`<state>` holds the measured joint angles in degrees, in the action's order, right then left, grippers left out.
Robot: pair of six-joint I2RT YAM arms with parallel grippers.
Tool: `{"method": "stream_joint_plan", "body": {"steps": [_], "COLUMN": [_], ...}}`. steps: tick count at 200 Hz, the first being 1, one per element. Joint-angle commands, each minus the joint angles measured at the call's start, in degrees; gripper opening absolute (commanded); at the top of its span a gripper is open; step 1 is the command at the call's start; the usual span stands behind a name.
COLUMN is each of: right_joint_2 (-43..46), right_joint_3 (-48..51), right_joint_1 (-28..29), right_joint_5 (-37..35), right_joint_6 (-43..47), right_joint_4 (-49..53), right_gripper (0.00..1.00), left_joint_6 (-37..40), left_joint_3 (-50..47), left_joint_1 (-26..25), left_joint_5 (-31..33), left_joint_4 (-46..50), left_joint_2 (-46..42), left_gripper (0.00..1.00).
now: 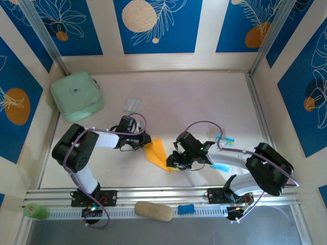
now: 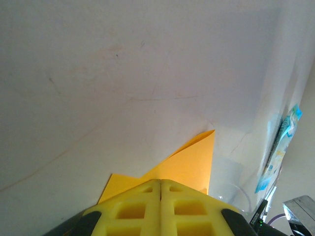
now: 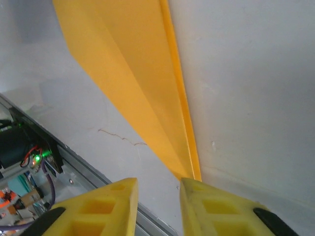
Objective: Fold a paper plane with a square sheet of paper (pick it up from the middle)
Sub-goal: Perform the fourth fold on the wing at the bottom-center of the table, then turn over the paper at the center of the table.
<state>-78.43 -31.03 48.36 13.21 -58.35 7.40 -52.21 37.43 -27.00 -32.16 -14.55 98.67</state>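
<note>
Jaws on the left gripper [image 2: 161, 183] are pressed flat together, with no gap between the yellow fingers [image 2: 133, 209]. In the left wrist view their tips sit over the near edge of the sheet of paper [image 2: 189, 162], which spreads out beyond them on the table [image 2: 123, 73]. Whether a corner is nipped between them or merely lies beneath, I cannot tell from this angle.

The right gripper [image 3: 158, 181] stands part-way open, with a clear gap between its two yellow fingers and nothing clamped there. In the right wrist view the paper's narrow pointed end runs down and stops right at the tip of the right-hand finger, at the edge of that gap.

From above, the orange-yellow sheet is creased to a narrower pointed shape and lies flat near the front middle of the table, between the two grippers — the left one at its upper left edge, the right one at its lower right tip.

A mint-green pouch [image 1: 76, 96] sits in the far left corner, with a small clear plastic wrapper [image 1: 132, 104] just to its right — both well apart from the paper. A blue-and-white packet [image 1: 225, 139] lies just right of the right gripper. A tan oval lump [image 1: 153, 211] rests on the front rail [image 1: 122, 211].
</note>
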Motion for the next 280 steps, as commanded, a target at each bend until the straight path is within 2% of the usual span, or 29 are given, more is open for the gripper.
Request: {"method": "stream_joint_plan", "body": {"steps": [1, 28, 74, 110, 162, 229, 280], "right_joint_2": [0.3, -2.1, -6.2, -6.1, -8.6, -5.6, -5.8], "right_joint_3": [1.1, 1.0, -0.5, -0.7, -2.4, -1.1, -1.3], "right_joint_1": [-0.3, 0.1, 0.8, 1.1, 1.4, 0.4, -1.3], "right_joint_5": [-0.4, 1.9, 0.7, -0.2, 4.6, 1.5, 2.0], "right_joint_6": [-3.4, -3.5, -4.0, -4.3, -4.0, -4.7, -3.7], "right_joint_4": [2.5, 0.0, 1.4, 0.8, -6.7, -6.7, -6.5], "right_gripper": [0.33, 0.33, 0.32, 0.32, 0.29, 0.28, 0.28], "left_joint_6": [0.3, 0.2, 0.2, 0.2, 0.0, -0.4, -0.8], "left_joint_3": [-1.4, -1.5, -1.4, -1.5, -1.5, -1.6, -1.3], "left_joint_1": [0.9, 0.9, 1.0, 1.0, 1.1, 1.1, 1.1], "left_joint_5": [2.0, 1.8, 1.8, 1.8, 1.6, 1.0, 0.4], "left_joint_4": [2.3, 2.1, 2.2, 2.0, 1.7, 0.8, -0.2], "left_joint_2": [0.2, 0.3, 0.4, 0.6, 1.0, 2.6, 4.4], "left_gripper": [0.0, 0.0, 0.0, 0.0, 0.0, 0.0, 0.0]}}
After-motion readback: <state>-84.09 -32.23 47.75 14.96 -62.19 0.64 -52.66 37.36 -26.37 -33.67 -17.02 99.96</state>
